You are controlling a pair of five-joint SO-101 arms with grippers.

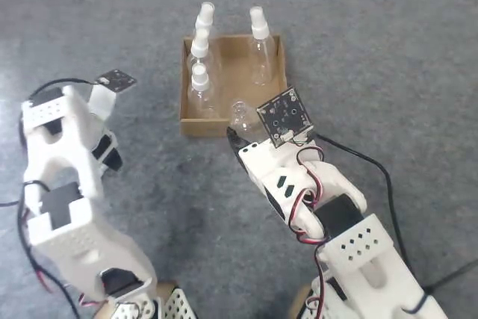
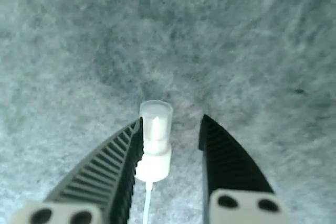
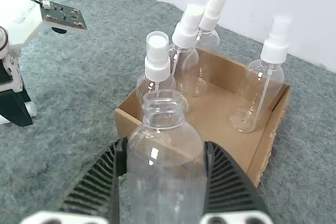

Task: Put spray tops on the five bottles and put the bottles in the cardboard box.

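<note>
Right end effector (image 3: 165, 148) clamped on uncapped bottle (image 3: 164, 124), left end effector (image 2: 171, 120) apart around spray top (image 2: 154, 141)

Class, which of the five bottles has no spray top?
The bottle clamped in the right gripper: its neck is open, whereas the other four bottles, in the cardboard box, each carry a white spray top.
</note>
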